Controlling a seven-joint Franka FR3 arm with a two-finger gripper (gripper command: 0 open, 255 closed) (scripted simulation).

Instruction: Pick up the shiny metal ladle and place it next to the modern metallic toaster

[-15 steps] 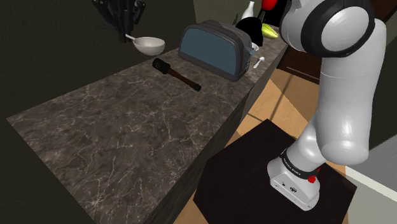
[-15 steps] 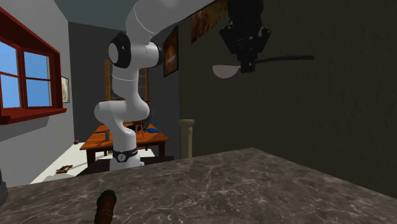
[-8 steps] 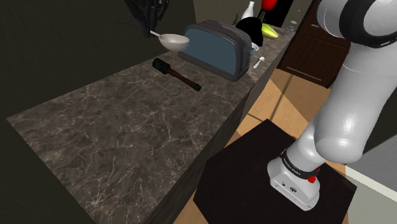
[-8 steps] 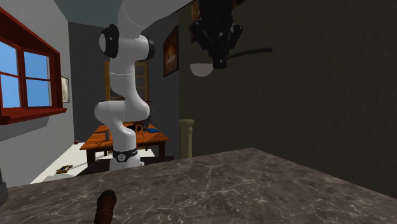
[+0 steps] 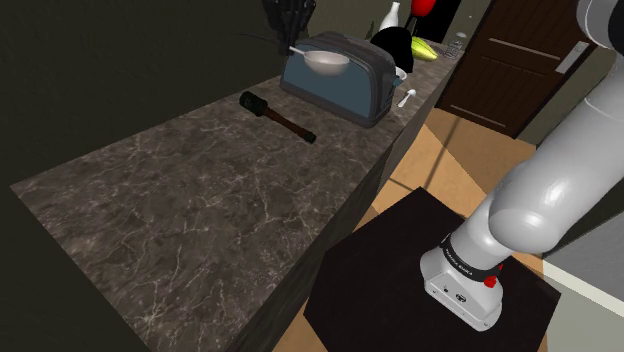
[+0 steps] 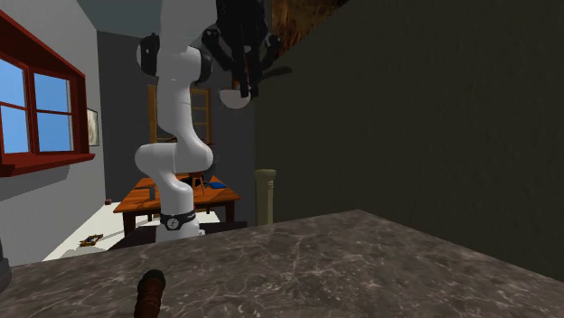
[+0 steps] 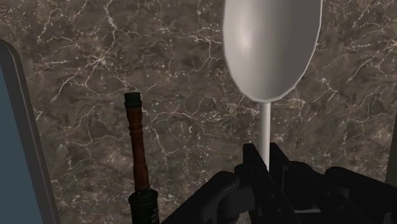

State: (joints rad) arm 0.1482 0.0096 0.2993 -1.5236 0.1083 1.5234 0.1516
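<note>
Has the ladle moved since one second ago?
Yes. In the shoulder view the ladle, clasped by the hand, shifted right, from left of the toaster to overlapping it.

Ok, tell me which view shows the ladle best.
The wrist view: the ladle shows large, bowl and handle, clasped in the gripper. The shoulder view shows it small against the toaster; the second exterior view, its bowl below the gripper.

Open room: wide bare surface (image 5: 200, 230) toward the stand (image 5: 420, 290).
Obstacles: toaster (image 5: 340, 90) at the far end; wooden-handled utensil (image 5: 277, 116) lying near it.
Side limit: dark wall (image 5: 110, 70) along the surface.
</note>
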